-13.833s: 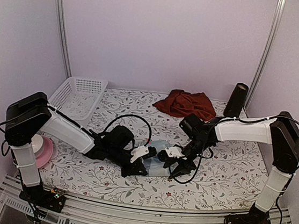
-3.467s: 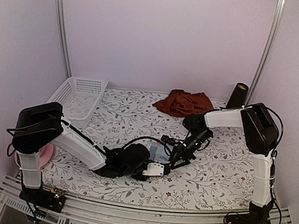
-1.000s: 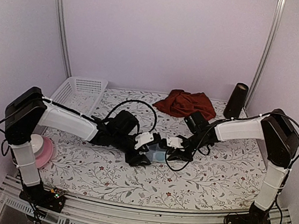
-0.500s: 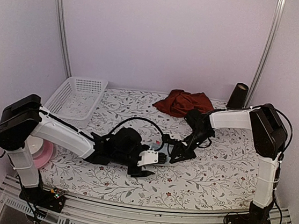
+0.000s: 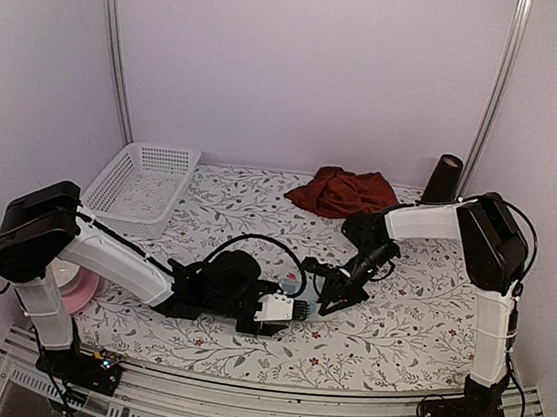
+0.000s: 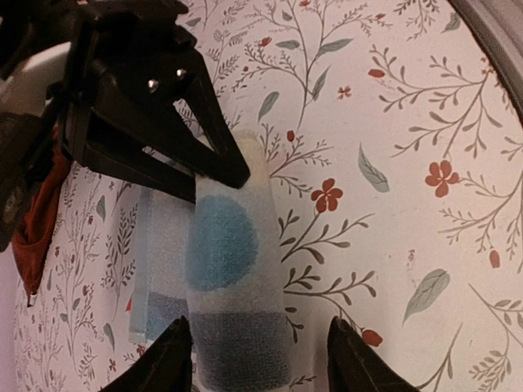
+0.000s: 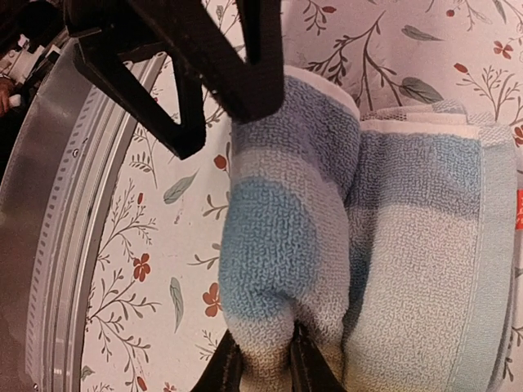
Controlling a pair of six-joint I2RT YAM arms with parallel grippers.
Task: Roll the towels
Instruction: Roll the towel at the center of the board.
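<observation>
pastel checks on a flowered cloth

the checked towel (image 7: 278, 237) shows light blue squares crossed by grey-blue and cream bands, with a pale pink edge and a small red tag (image 7: 518, 202). the other towel (image 5: 346, 191) is plain rusty red. the tablecloth (image 5: 417, 315) is white, printed with grey-green leafy sprigs and little red flowers. the basket (image 5: 146, 181) is white lattice, the cylinder (image 5: 442, 185) black, the dish (image 5: 83, 289) pink. the left arm (image 5: 117, 256) and right arm (image 5: 423, 223) are white with black joints; the walls (image 5: 304, 71) are pale lilac.
</observation>
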